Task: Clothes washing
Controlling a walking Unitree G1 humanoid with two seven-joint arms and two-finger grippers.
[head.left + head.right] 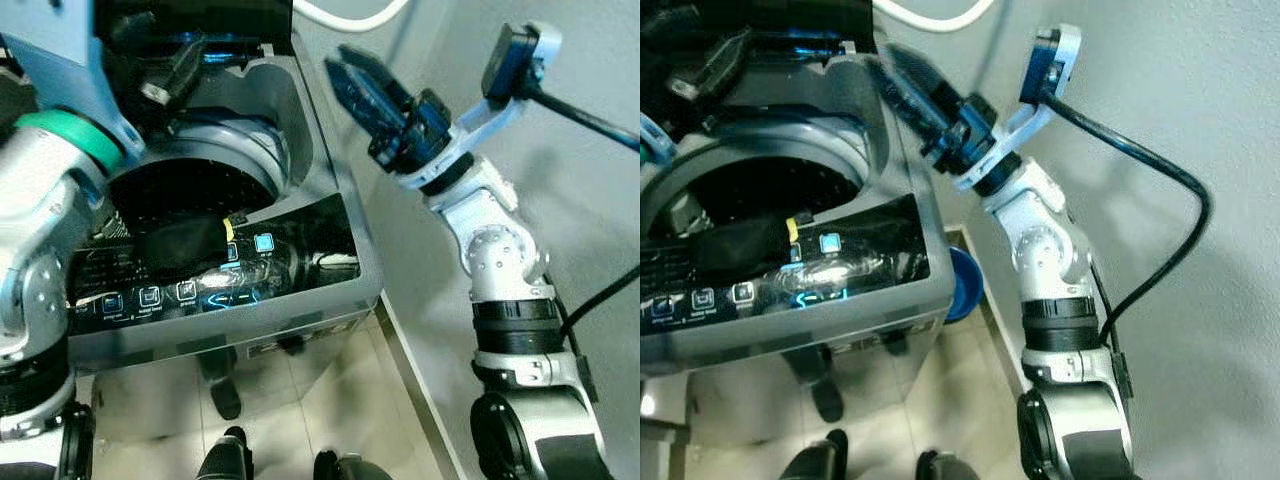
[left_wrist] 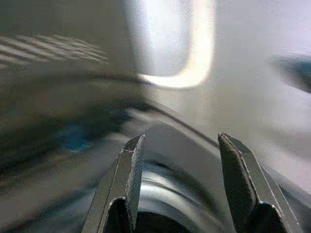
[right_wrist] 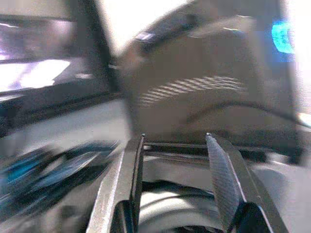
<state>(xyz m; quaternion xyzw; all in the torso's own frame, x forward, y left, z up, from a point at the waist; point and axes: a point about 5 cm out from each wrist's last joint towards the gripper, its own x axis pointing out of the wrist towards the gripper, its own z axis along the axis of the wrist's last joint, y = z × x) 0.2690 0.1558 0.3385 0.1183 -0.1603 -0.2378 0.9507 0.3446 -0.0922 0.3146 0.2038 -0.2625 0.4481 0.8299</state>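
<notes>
From the head, the washing machine (image 1: pixel 300 290) stands lid-up, a dark garment (image 1: pixel 180 243) draped over its control panel. The right gripper (image 1: pixel 345 68) hovers beside its corner, blurred. Both wrist views are smeared; the left gripper (image 2: pixel 177 160) and the right show parted, empty fingers.

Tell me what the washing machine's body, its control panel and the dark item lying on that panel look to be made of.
Washing machine body: likely grey moulded plastic, matte, with rounded corners.
Control panel: glossy black, probably plastic or glass, since it mirrors light and shows lit blue icons.
Dark item: seems soft black fabric, draped and dull, with a small yellow tag; its exact cloth cannot be told.
</notes>
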